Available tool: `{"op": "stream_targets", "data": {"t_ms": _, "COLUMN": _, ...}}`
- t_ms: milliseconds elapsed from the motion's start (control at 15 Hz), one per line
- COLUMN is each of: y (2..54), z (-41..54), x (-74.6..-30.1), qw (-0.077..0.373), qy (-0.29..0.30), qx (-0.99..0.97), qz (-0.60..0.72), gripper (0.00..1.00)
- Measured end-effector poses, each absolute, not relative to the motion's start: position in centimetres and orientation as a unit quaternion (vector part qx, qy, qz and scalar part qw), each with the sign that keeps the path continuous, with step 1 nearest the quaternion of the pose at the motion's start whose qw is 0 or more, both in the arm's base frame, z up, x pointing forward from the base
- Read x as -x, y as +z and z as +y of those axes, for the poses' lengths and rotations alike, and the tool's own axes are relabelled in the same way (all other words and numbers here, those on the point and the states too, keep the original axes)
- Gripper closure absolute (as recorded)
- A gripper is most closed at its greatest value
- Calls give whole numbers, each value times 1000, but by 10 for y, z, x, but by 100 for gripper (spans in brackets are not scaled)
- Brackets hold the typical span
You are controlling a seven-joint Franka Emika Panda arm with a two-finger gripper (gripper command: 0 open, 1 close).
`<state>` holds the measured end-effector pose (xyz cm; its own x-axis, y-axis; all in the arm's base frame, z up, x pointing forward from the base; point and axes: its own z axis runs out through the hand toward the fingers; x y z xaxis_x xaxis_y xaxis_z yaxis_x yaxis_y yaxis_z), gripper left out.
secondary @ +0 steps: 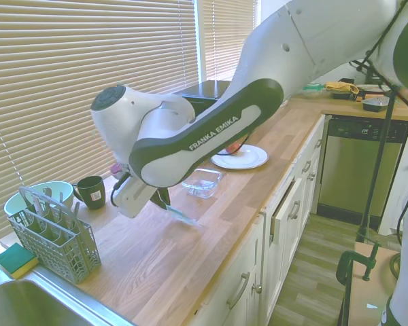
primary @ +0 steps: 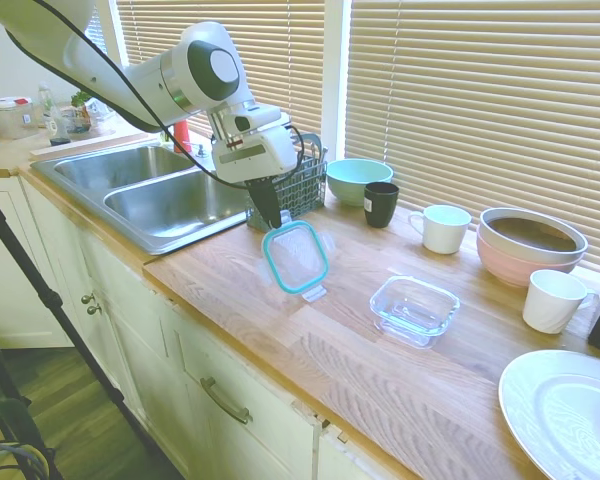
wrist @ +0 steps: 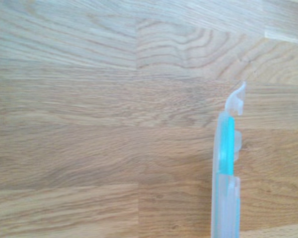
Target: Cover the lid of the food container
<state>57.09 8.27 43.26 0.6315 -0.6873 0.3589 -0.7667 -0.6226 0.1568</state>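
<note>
Nearest you in the first exterior view, lower right, sits a white plate (primary: pixel 560 410). The food container (primary: pixel 414 308) rests right of centre on the counter (primary: pixel 280 330). At centre, your gripper (primary: pixel 270 212) is clamped on the lid (primary: pixel 295 256), held tilted off the wood. Beyond stand a black mug (primary: pixel 381 203) and a cutlery basket (primary: pixel 302 180).

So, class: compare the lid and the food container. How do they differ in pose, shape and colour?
The lid hangs tilted above the counter, held in the pincer; the food container rests flat and open on the wood. The lid is flat with a teal rim; the food container is a shallow dish, clear throughout. Both are see-through rounded squares of similar size.
</note>
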Motion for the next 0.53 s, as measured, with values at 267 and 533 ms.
{"op": "stream_targets", "data": {"t_ms": 267, "y": 457, "z": 71, "x": -566, "qw": 120, "qy": 125, "qx": -898, "qz": -403, "gripper": 100}}
{"op": "stream_targets", "data": {"t_ms": 533, "y": 483, "z": 60, "x": -560, "qw": 80, "qy": 113, "qx": -907, "qz": -397, "gripper": 100}}
